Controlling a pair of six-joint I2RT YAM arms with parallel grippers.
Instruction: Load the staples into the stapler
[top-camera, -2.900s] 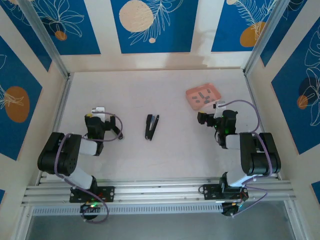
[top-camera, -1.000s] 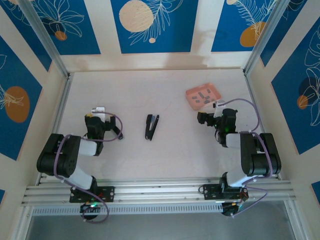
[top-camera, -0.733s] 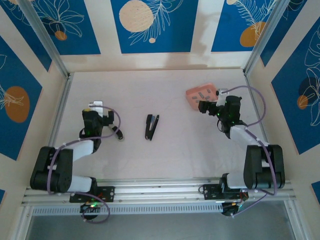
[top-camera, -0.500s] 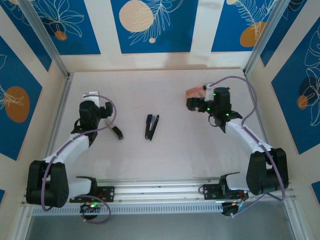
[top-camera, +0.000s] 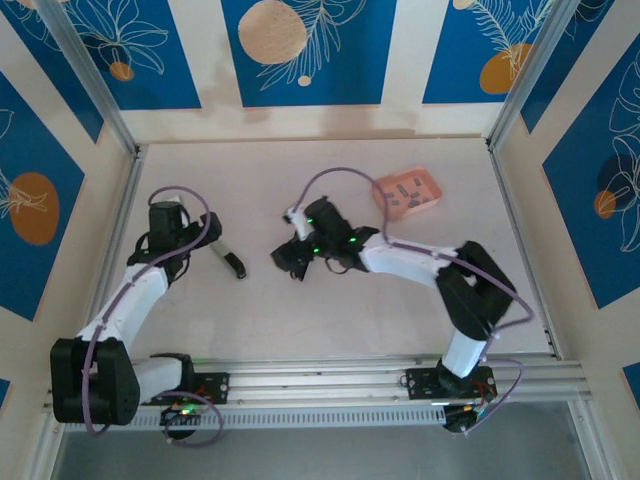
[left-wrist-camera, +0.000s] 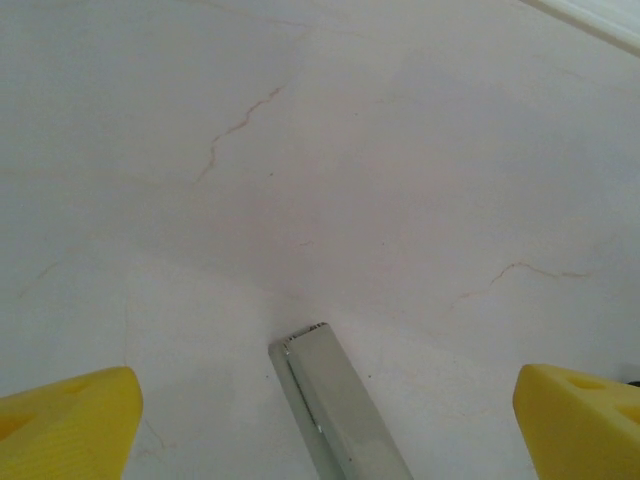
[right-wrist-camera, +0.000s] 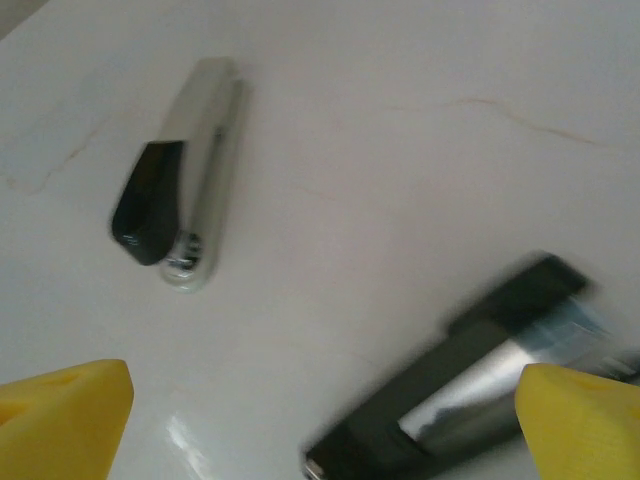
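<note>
Currently: left pincer (left-wrist-camera: 322, 420) released, its blunt yellow wedge fingertips (left-wrist-camera: 65, 425) wide apart over the bench (left-wrist-camera: 300, 150), a pale, smooth surface with thin brown hairline veins. One end of a grey stapler (left-wrist-camera: 335, 410) lies between the tips. It is flat, silvery grey and square-cut, with a seam along its length. The right wrist view shows it rounded at one end, with a glossy black cap there. It touches neither finger.

Right pincer (right-wrist-camera: 320, 420) also released, fingers spread, reaching to mid-bench just right of the grey stapler. The black stapler (right-wrist-camera: 470, 385) lies flat on the bench below it, toward the right-hand finger and not clamped. Long black casing, shiny silver rail inside. It is motion-blurred, so any lettering cannot be read.

Far right: a salmon-pink square tray (top-camera: 434, 184) with rounded corners, well apart from both pincers. The staples (top-camera: 407, 193), short dark strips, lie loose in it.
</note>
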